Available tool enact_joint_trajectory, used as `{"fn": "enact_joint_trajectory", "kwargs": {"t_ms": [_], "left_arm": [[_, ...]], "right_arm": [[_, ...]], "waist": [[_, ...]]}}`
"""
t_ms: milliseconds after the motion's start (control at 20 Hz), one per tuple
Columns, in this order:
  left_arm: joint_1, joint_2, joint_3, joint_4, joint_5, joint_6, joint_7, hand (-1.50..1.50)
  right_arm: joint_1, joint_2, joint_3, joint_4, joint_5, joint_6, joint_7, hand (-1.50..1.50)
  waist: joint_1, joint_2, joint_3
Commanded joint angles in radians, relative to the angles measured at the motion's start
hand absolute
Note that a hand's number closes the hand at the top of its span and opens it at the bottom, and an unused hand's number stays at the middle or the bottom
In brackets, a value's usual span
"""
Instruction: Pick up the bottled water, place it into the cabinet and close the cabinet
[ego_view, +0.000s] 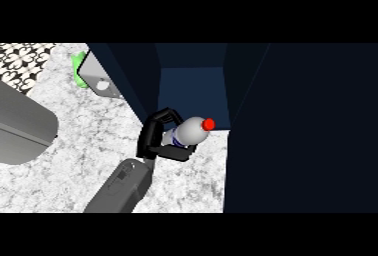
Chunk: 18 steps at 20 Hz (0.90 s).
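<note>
Much of the frame's right half is taken up by the dark navy cabinet (295, 125), whose large panel is cut off at the right edge and shows almost no detail. Whether that panel is the open door or a side wall is hard to tell. Between two dark walls, in the upper centre, a lighter blue recess (190, 87) marks the cabinet's open interior; its depth and any shelf are lost in shadow.

At the left edge a big grey object (22, 130) is cropped so far that its nature cannot be made out. In the upper left, a grey slab with a pale round spot (97, 80) leans beside the cabinet wall, with something green (77, 67) partly hidden behind it. A black-and-white patterned patch (26, 57) fills the top left corner.

One grey forearm (122, 187) rises from the lower edge, left of centre, tilted up and to the right. Which arm it is cannot be read from the frame alone; it is taken here as the right hand (161, 137), and no other hand shows. Its black fingers curl round the body of the bottled water (188, 131), hiding the lower part of the bottle. The bottle lies tilted, its white shoulder and red cap pointing to the upper right, at the mouth of the recess, above the speckled white counter (88, 140).
</note>
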<state>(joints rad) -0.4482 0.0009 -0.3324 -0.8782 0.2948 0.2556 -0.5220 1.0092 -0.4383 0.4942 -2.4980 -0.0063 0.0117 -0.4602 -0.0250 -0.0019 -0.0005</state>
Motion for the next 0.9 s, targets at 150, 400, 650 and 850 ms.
{"fn": "enact_joint_trajectory", "kwargs": {"t_ms": [150, 400, 650, 850], "left_arm": [[-0.187, -0.001, -0.073, 0.027, 0.076, 0.199, 0.144, 1.50], [-0.319, -0.001, -0.047, 0.202, 0.158, 0.197, 0.130, 1.50], [-0.447, -0.001, -0.004, 0.317, 0.229, 0.239, 0.167, 1.50], [-0.489, -0.001, 0.013, 0.428, 0.196, 0.334, 0.129, 1.50]], "right_arm": [[0.062, -0.025, -0.032, -0.112, -0.052, 0.006, 0.003, -1.50], [0.067, -0.042, -0.064, -0.126, -0.085, 0.040, -0.013, -1.50], [0.097, -0.060, -0.102, -0.105, -0.093, 0.072, -0.062, -1.50], [0.117, -0.054, -0.091, -0.087, -0.085, 0.085, -0.085, -1.50]], "waist": [[-0.009, 0.001, 0.000], [-0.024, 0.010, -0.001], [-0.040, 0.013, 0.000], [-0.042, 0.014, 0.000]]}}
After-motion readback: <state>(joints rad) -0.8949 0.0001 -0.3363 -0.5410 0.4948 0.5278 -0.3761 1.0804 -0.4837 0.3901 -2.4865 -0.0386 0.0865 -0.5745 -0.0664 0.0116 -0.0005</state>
